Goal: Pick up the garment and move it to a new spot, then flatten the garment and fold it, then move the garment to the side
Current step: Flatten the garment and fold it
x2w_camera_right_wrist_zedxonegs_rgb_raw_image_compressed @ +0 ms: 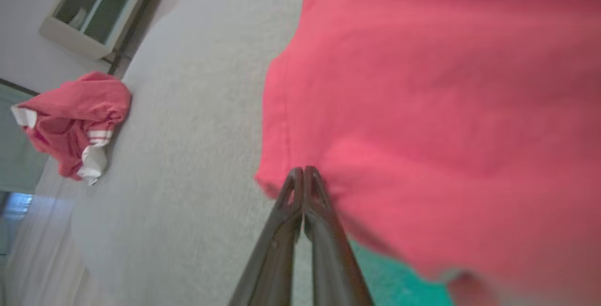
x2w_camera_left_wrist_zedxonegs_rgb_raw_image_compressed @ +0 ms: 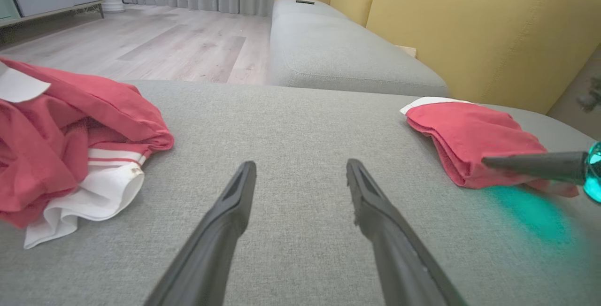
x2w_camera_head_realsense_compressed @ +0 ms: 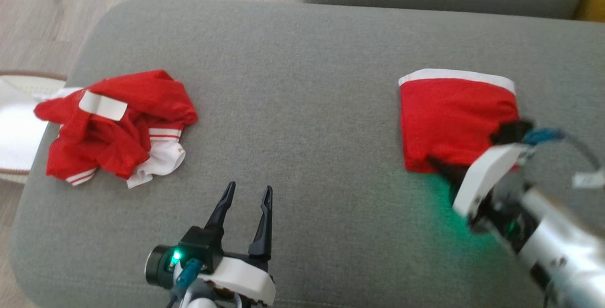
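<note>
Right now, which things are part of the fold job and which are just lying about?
In the job: folded red garment, right gripper shut on its near edge, grey cushion under it.
Lying about: crumpled red garment (maybe next), open left gripper, yellow sofa back.

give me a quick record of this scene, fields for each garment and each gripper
surface: grey cushion
left side: crumpled garment, red and white
right side: folded garment, red with a white band
left gripper: jaws open, over the cushion between the garments, holding nothing
right gripper: jaws shut at the folded garment's near edge; cannot tell if fabric is pinched
</note>
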{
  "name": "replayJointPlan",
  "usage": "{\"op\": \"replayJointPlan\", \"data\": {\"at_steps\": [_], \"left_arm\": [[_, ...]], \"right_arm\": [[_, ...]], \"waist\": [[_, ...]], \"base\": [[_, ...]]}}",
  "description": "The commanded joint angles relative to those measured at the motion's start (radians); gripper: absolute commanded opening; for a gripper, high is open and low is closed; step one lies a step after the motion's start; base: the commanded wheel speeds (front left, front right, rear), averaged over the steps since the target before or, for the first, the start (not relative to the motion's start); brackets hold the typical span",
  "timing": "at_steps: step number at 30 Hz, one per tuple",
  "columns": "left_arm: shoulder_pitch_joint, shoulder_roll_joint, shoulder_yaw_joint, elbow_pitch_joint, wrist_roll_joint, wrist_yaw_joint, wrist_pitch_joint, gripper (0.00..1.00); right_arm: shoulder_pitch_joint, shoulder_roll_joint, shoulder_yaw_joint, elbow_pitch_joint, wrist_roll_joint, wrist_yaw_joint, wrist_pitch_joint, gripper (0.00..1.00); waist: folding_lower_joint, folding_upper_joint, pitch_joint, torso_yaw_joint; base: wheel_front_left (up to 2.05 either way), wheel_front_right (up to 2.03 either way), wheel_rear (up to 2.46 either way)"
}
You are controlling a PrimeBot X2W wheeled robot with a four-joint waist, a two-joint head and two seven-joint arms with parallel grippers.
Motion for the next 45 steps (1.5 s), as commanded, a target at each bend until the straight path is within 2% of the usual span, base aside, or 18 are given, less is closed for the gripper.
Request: {"op": "replayJointPlan", "data": {"at_steps": [1, 5, 6, 7, 8, 14, 18, 22, 25, 26, 27, 31, 35, 45], "left_arm": [[-0.027, -0.002, 0.036, -0.023, 0.001, 0.003, -0.006, 1.00], [-0.012, -0.002, 0.056, -0.022, 0.002, 0.004, -0.006, 1.00], [-0.007, -0.002, 0.065, -0.021, 0.002, 0.004, -0.006, 1.00], [0.001, -0.002, 0.074, -0.021, 0.003, 0.003, -0.006, 1.00], [0.009, -0.002, 0.084, -0.021, 0.002, 0.003, -0.006, 1.00], [0.068, -0.001, 0.158, -0.027, 0.000, -0.005, -0.006, 1.00], [0.102, -0.001, 0.204, -0.037, 0.004, -0.014, -0.006, 1.00], [0.134, -0.001, 0.244, -0.066, 0.012, -0.018, -0.006, 1.00], [0.167, -0.001, 0.279, -0.109, 0.025, -0.024, -0.006, 1.00], [0.190, -0.001, 0.297, -0.128, 0.037, -0.031, -0.006, 1.00], [0.201, -0.001, 0.303, -0.137, 0.046, -0.031, -0.006, 1.00], [0.244, -0.001, 0.314, -0.160, 0.072, -0.038, -0.006, 1.00], [0.276, -0.001, 0.318, -0.158, 0.082, -0.036, -0.006, 1.00], [0.293, -0.002, 0.327, -0.148, 0.090, -0.034, -0.006, 1.00]], "right_arm": [[0.043, 0.004, 0.029, -0.060, 0.020, 0.007, -0.020, 0.00], [0.082, 0.007, 0.051, -0.107, 0.019, 0.007, -0.088, 0.00], [0.095, 0.007, 0.055, -0.120, 0.015, 0.007, -0.122, 0.17], [0.105, 0.005, 0.059, -0.130, 0.003, 0.007, -0.159, 0.61], [0.115, 0.004, 0.063, -0.135, -0.013, 0.007, -0.198, 1.00], [0.157, 0.010, 0.045, -0.107, -0.122, 0.007, -0.437, 1.00], [0.179, 0.027, -0.034, -0.088, -0.216, 0.007, -0.488, 1.00], [0.246, 0.074, -0.267, -0.164, -0.415, 0.007, -0.491, 1.00], [0.345, 0.141, -0.425, -0.246, -0.582, 0.007, -0.491, 1.00], [0.413, 0.184, -0.501, -0.296, -0.681, 0.007, -0.491, 1.00], [0.443, 0.200, -0.523, -0.319, -0.730, 0.007, -0.491, 1.00], [0.535, 0.240, -0.573, -0.378, -0.885, 0.007, -0.491, 1.00], [0.593, 0.262, -0.593, -0.406, -0.968, 0.007, -0.491, 1.00], [0.651, 0.300, -0.612, -0.425, -1.007, 0.007, -0.491, 1.00]], "waist": [[-0.0001, 0.0000, -0.023, -0.019], [-0.0001, 0.0000, -0.049, -0.042], [-0.0001, 0.0000, -0.058, -0.051], [-0.0001, 0.0000, -0.069, -0.061], [-0.0001, 0.0000, -0.079, -0.071], [-0.0001, 0.0000, -0.135, -0.133], [-0.0001, 0.0000, -0.155, -0.167], [-0.0001, 0.0000, -0.171, -0.193], [-0.0001, 0.0000, -0.183, -0.207], [-0.0001, 0.0000, -0.192, -0.209], [-0.0001, 0.0000, -0.198, -0.209], [-0.0001, 0.0000, -0.220, -0.206], [-0.0001, 0.0000, -0.237, -0.203], [-0.0001, 0.0000, -0.254, -0.206]], "base": [[0.00, 0.00, 0.00], [0.00, 0.00, 0.00], [0.00, 0.00, 0.00], [0.00, 0.00, 0.00], [0.00, 0.00, 0.00], [0.00, 0.00, 0.00], [0.00, 0.00, 0.00], [0.00, 0.00, 0.00], [0.00, 0.00, 0.00], [0.00, 0.00, 0.00], [0.00, 0.00, 0.00], [0.00, 0.00, 0.00], [0.00, 0.00, 0.00], [0.00, 0.00, 0.00]]}}
